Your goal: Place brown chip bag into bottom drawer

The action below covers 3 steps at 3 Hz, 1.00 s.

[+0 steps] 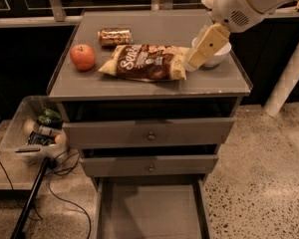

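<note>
The brown chip bag [145, 62] lies flat on the grey cabinet top [154, 83], lettering up, between the apple and the bowl. The bottom drawer [149, 215] is pulled out at the cabinet's foot, its flat grey floor bare. My gripper [205, 46] hangs from the white arm at the upper right, its cream fingers pointing down-left, just right of the bag's right end and in front of the white bowl [215, 54]. It holds nothing.
A red apple [82, 57] and a small gold-brown can [114, 37] sit on the top's left part. Two upper drawers with knobs [150, 136] are slightly open. A clear bin of items [37, 131] and cables lie on the floor at left.
</note>
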Tool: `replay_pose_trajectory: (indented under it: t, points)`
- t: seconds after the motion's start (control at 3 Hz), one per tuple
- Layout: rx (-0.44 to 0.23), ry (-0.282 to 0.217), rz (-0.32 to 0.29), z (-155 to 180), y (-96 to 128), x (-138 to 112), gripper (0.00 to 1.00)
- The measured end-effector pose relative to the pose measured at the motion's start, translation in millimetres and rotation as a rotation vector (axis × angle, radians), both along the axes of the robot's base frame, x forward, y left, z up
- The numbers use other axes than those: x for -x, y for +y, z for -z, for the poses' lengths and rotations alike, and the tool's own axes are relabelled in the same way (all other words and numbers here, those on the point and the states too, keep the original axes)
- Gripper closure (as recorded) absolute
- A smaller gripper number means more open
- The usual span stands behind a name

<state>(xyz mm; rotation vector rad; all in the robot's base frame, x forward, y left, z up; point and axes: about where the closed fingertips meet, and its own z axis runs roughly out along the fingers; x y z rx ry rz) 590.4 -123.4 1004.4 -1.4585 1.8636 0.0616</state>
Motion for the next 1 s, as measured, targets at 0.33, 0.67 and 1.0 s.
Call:
replay_pose_trajectory:
  t: [0.33, 0.67, 1.0]
  points:
    - [-0.012, -0.004, 0.016, 4.0, 14.1, -30.3, 0.00]
    - [0.026, 0.013, 0.004, 19.1, 33.4, -47.4, 0.00]
    - [0.072, 0.032, -0.028, 38.5, 53.2, -60.7, 0.00]
